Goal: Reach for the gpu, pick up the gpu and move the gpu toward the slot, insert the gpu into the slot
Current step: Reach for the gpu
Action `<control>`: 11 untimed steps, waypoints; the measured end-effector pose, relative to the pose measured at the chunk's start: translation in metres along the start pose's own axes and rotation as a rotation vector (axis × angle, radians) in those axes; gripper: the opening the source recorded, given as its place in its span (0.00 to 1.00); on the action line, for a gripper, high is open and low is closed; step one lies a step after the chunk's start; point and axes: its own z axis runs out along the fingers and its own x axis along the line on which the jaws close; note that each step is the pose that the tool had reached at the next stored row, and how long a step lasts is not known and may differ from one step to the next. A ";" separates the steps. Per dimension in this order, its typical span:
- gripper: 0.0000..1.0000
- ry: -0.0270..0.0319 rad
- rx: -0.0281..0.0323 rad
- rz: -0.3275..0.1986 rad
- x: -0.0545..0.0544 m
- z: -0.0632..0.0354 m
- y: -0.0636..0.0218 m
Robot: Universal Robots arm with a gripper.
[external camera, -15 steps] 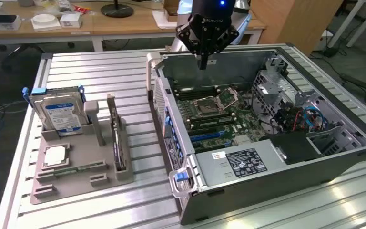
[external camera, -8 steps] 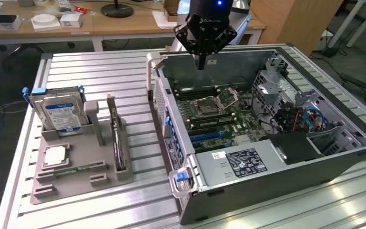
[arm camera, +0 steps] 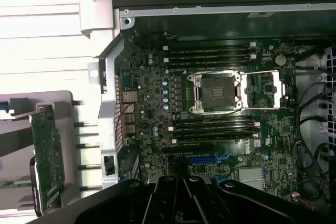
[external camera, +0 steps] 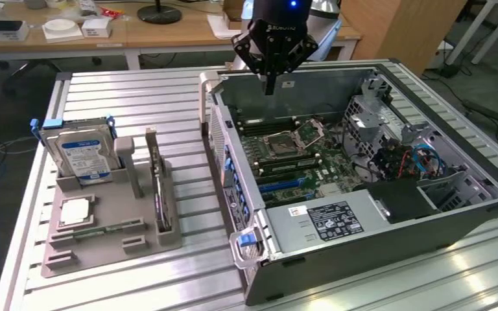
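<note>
grey plastic fixture tray on the ribbed aluminium table carries the gpu, a thin dark rectangular circuit card standing on its long edge in a narrow cradle. in the exterior view the card sits at three o'clock from the blue-labelled silver hard drive and at nine o'clock from the open dark metal computer case, near the case wall but not touching it.

the black two-finger gripper hangs over the inside of the case, at about one o'clock from the card and well apart from it. its fingers appear pressed together with nothing between them. the blue expansion slot on the green motherboard is unoccupied.

judgement: the card should be light, stiff and fragile, with exposed components on its faces. its thin, smooth edges could slip or twist in a narrow pinch. the soundest hold appears to be across the free upper edge near mid-length, squeezing the two flat faces lightly, clear of the lower edge seated in the cradle.
</note>
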 end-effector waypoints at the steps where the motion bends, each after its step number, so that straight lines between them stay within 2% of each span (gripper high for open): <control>1: 0.10 0.0000 0.0000 0.000 0.001 0.0000 -0.0001; 11: 0.10 0.0000 -0.0001 0.000 0.010 -0.0002 -0.0008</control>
